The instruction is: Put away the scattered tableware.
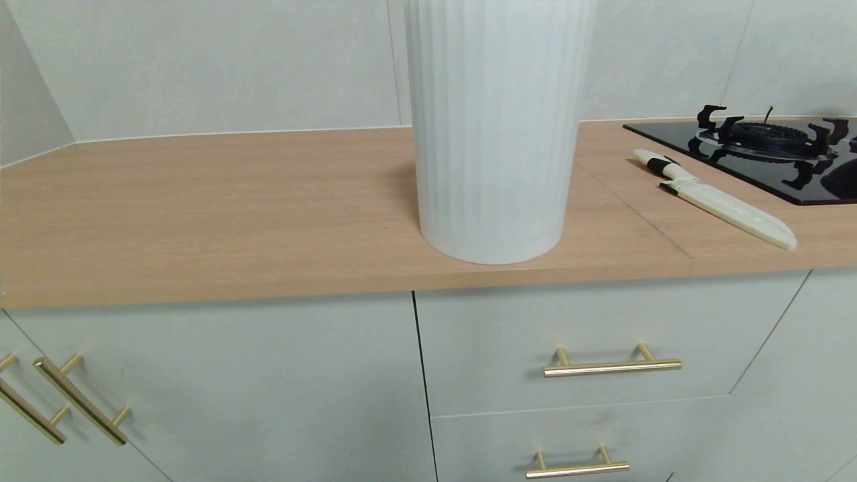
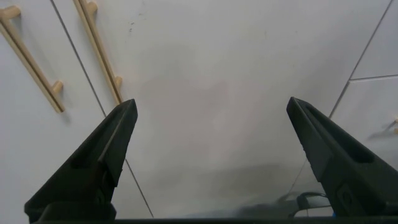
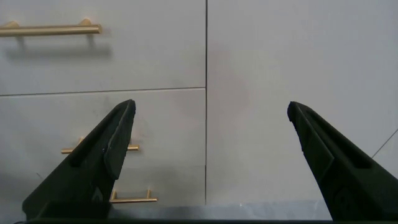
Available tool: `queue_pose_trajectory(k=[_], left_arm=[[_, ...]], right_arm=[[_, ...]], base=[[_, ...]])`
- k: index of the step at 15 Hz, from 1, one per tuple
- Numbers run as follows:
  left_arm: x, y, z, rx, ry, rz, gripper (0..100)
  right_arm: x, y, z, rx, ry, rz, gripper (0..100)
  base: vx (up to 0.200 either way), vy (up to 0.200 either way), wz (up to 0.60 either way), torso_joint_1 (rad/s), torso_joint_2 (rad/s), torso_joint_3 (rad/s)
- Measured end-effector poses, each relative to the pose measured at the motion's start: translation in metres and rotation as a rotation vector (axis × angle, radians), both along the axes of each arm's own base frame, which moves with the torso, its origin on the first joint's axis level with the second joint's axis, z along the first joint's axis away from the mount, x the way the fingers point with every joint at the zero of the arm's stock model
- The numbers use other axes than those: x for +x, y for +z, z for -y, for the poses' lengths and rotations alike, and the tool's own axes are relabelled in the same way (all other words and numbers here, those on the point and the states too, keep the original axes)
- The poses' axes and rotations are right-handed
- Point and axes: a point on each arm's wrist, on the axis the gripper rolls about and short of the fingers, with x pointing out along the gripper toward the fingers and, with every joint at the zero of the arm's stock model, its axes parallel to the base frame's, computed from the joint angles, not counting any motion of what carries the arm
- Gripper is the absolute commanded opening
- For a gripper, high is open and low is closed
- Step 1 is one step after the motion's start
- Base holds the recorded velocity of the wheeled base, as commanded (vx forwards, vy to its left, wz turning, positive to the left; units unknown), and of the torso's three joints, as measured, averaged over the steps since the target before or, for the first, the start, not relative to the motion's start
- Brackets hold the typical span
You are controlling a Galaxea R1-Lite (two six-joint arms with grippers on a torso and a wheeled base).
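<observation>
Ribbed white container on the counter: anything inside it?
Cannot tell. The ribbed white container has opaque walls and its top is cut off by the head view's upper edge. The knife lies outside it on the countertop.

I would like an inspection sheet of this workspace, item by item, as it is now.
Surface: wooden countertop over pale cabinets.
Job's things: white knife lies flat beside the gas hob; tall ribbed white container stands upright near the front edge.
Clutter: nothing seen.
Grippers: left gripper and right gripper open, empty, facing cabinet fronts.
Cables: nothing seen.
Surroundings: tiled wall, drawers with gold handles.
</observation>
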Motion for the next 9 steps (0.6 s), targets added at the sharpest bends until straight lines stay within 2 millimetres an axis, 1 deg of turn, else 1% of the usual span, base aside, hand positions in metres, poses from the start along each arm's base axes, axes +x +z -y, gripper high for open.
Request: queue_pose_trajectory(k=[9], left_arm=[[0.0000,0.0000,0.0000,0.000,0.000,0.000,100]], right_arm=[[0.0000,0.0000,0.0000,0.000,0.000,0.000,100]], base=[[0.000,0.000,0.00,0.000,0.00,0.000]])
